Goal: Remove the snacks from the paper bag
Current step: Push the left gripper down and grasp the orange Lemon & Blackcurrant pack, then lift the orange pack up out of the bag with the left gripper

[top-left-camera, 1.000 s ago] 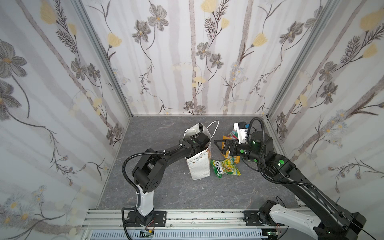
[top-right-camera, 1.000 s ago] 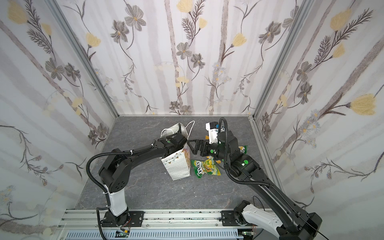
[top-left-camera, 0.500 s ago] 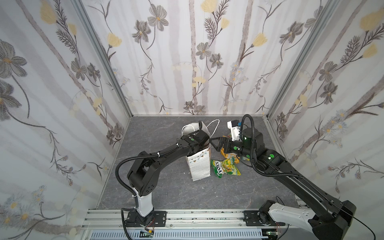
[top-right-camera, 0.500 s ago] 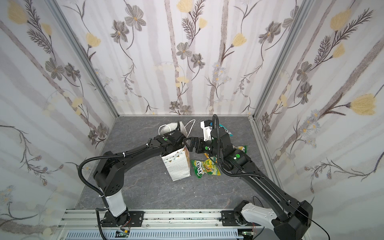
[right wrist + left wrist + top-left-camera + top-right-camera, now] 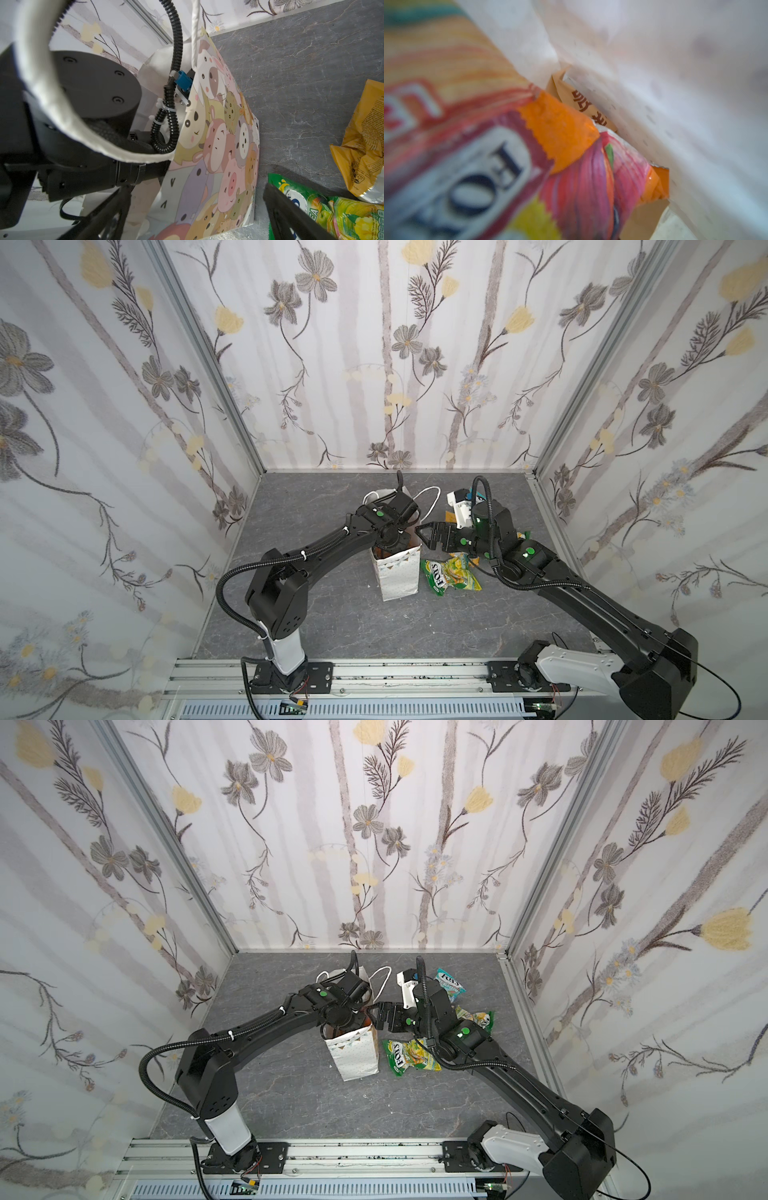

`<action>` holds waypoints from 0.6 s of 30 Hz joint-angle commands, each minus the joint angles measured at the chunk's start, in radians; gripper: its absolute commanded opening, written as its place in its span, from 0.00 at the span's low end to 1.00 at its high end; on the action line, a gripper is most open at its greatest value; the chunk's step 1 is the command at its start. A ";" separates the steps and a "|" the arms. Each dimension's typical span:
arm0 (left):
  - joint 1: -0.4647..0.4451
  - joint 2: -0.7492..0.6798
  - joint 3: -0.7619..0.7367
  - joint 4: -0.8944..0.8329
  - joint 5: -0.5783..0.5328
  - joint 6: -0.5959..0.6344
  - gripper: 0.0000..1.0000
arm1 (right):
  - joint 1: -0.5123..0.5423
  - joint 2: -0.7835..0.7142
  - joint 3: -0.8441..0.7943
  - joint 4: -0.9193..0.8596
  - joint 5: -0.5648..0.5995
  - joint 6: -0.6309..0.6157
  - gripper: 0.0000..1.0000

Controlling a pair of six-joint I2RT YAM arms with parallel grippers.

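Snacks are split between two places. On the worktop (image 5: 316, 614), a yellow-green packet (image 5: 451, 578) lies just beside the upright paper bag (image 5: 397, 576). A teal packet (image 5: 450, 986) sits further back, and a yellow chip bag (image 5: 365, 141) is near them. Inside the bag, an orange-red packet (image 5: 467, 166) fills your left wrist view, with other wrappers wedged against the white paper. Your left arm (image 5: 332, 543) reaches down into the bag's mouth. Its jaws are hidden, so you cannot tell how they stand. Your right jaws stand wide apart and empty at the bag's upper edge.
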 commanded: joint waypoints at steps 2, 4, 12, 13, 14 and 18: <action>0.000 -0.014 0.043 -0.025 -0.038 0.023 0.00 | 0.001 -0.004 -0.002 0.033 0.016 -0.002 0.99; 0.000 -0.018 0.059 -0.033 -0.043 0.027 0.00 | 0.001 -0.007 -0.005 0.034 0.011 0.000 0.99; 0.000 -0.034 0.106 -0.057 -0.064 0.039 0.00 | 0.001 -0.045 0.000 0.032 0.013 0.002 0.99; 0.001 -0.035 0.112 -0.059 -0.066 0.039 0.00 | 0.001 -0.049 0.003 0.032 0.015 0.003 0.99; 0.002 -0.037 0.118 -0.062 -0.068 0.040 0.00 | 0.001 -0.054 0.005 0.031 0.016 0.005 0.99; 0.000 -0.052 0.140 -0.069 -0.075 0.048 0.00 | 0.001 -0.079 0.012 0.035 0.020 0.016 0.99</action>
